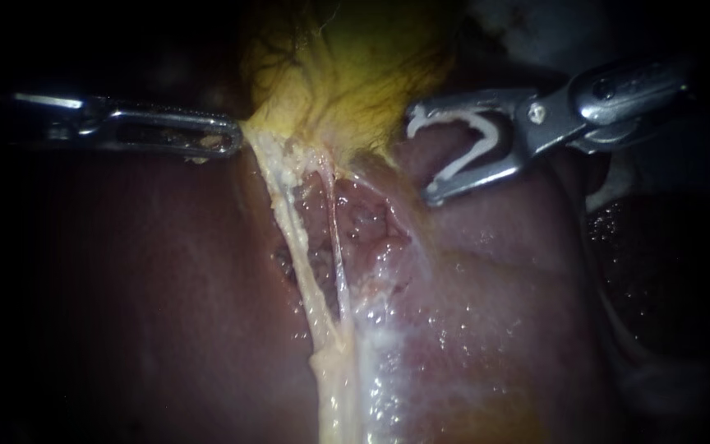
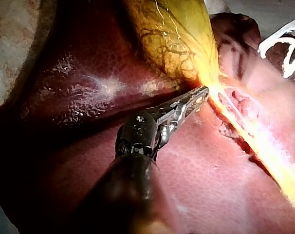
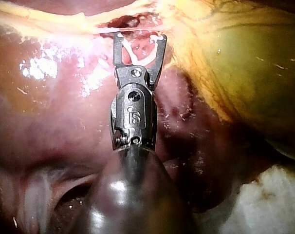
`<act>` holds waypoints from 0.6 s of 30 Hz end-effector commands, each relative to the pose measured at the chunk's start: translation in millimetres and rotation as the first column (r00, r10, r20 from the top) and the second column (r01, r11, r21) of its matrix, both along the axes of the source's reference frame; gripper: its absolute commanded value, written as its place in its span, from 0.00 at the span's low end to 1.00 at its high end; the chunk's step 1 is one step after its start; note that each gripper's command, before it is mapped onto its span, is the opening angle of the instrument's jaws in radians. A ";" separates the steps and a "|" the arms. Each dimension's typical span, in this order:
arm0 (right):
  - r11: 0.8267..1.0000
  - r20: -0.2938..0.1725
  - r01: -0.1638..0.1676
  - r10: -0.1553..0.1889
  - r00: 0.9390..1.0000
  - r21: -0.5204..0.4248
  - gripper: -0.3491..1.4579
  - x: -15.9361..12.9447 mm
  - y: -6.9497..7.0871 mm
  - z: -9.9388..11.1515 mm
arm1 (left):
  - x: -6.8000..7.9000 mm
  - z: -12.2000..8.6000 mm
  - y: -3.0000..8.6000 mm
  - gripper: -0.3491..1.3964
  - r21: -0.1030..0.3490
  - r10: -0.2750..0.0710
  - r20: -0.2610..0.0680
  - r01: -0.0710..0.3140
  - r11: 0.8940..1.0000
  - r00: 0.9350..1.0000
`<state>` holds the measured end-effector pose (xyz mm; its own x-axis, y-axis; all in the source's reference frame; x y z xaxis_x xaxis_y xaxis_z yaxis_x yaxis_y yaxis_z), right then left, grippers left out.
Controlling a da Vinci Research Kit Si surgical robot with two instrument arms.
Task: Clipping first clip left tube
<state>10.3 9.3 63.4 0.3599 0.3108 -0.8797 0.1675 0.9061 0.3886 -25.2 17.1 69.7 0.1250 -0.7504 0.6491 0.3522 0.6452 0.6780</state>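
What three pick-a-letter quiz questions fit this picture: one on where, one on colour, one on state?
1. Where does the left silver instrument's end effector grip? A yellow-green gallbladder edge; B a metal bowl; C nothing.
2. What colour is the curved plastic clip? A blue; B white; C black.
3. The clip is: A squeezed flat; B lying loose; C held in the right silver instrument's end effector.
Answers: A, its tip pinches yellow tissue; B, it shows white; C, both jaws cradle it.
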 end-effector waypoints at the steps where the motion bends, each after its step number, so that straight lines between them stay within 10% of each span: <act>1: 1.000 -0.002 0.005 -0.005 1.000 0.022 0.52 0.3 -0.6 0.0 | 0.0 0.0 0.0 0.00 0.000 0.000 0.000 0.000 1.000 1.000; 18: 0.962 -0.038 0.137 -0.132 0.991 0.237 0.52 6.2 -7.4 3.9 | 0.1 -0.2 0.0 0.00 0.001 0.000 0.000 0.000 1.000 1.000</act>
